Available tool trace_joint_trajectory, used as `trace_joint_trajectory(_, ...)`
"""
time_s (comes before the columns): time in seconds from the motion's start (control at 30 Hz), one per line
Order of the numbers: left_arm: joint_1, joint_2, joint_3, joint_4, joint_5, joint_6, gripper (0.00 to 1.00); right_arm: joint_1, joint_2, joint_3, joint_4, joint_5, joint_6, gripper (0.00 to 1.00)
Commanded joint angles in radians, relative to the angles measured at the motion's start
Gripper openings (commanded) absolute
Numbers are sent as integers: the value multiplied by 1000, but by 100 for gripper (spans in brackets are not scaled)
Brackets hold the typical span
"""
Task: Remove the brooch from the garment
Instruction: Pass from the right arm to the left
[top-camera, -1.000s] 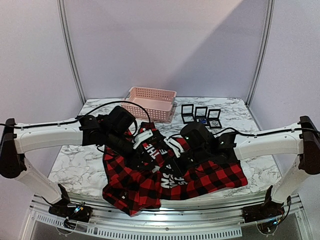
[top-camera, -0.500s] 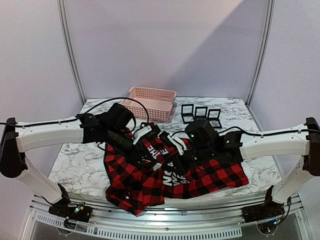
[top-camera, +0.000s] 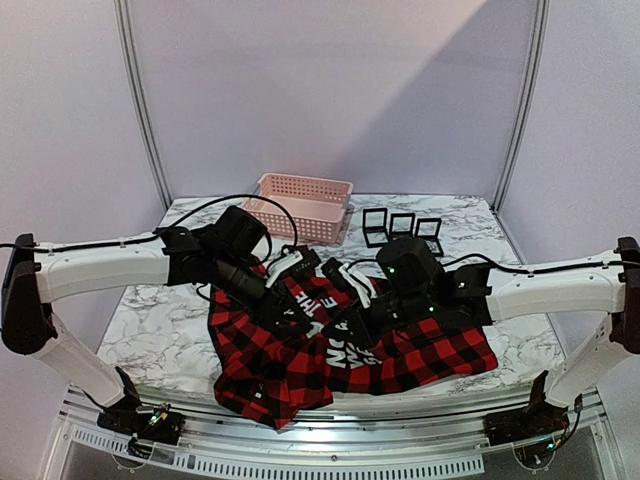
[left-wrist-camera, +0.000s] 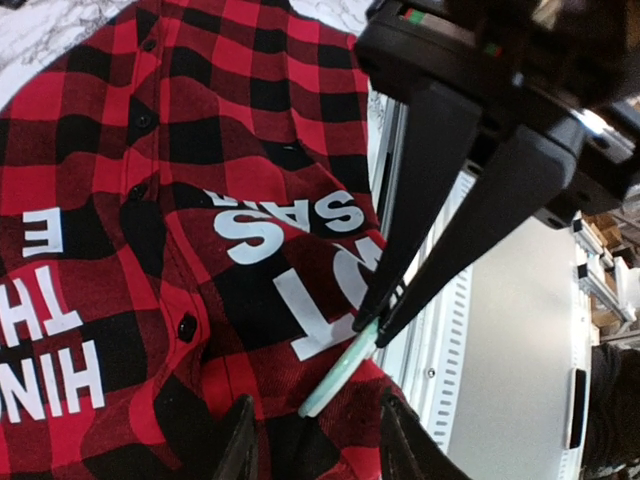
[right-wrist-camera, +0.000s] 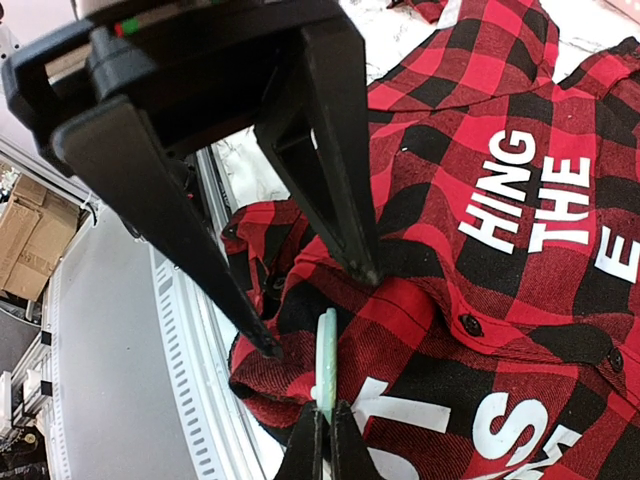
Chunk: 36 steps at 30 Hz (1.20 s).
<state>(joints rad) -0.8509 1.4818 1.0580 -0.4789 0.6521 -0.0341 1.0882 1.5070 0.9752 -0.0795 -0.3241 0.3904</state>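
Pincer on right arm (left-wrist-camera: 380, 318): clamped fully down on the pale green brooch (left-wrist-camera: 340, 375), a thin piece seen edge-on. Its lower end sits at the plaid flannel shirt (top-camera: 270, 370), beside the white lettering. Left pincer (right-wrist-camera: 315, 312): partly open and closing, tips straddling the brooch down at the cloth, gripping nothing. Change over the last second: right arm rose a little, and the shirt's near hem shifted slightly on the marble worktop (top-camera: 150, 320). Reading: pin probably still caught in the fabric, though the clasp isn't visible. Left should hold the cloth down.
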Motion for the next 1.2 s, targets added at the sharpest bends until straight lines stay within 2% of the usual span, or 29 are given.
trace_joint_trajectory(0.0, -11, 31, -4, 5, 27, 6, 38, 2, -27, -4, 36, -20, 10, 0)
trace_joint_trajectory(0.27, -14, 41, -1, 7, 38, 3, 31, 2, -23, 2, 43, -52, 8, 0)
trace_joint_trajectory(0.63, -21, 48, 0, 11, 99, 6, 13, 2, -23, -6, 61, -49, 10, 0)
trace_joint_trajectory(0.7, -23, 48, -1, 13, 107, 8, 7, 1, -24, -7, 60, -46, 9, 0)
trace_joint_trajectory(0.73, -23, 47, -1, 14, 110, 9, 1, 1, -24, -7, 58, -42, 10, 0)
trace_joint_trajectory(0.8, -25, 44, -5, 17, 114, 11, 0, 1, -24, -10, 57, -22, 13, 0)
trace_joint_trajectory(0.87, -25, 39, -8, 20, 109, 12, 0, 1, -34, -26, 68, 13, 26, 7)
trace_joint_trajectory(0.97, -25, 23, -15, 37, 88, 6, 0, 2, -77, -68, 121, 48, 47, 27)
trace_joint_trajectory(1.03, -25, 4, -25, 58, 68, -3, 0, 2, -91, -81, 124, 52, 59, 36)
trace_joint_trajectory(1.17, -25, -34, -53, 113, 43, -36, 0, 3, -88, -99, 133, 26, 85, 42)
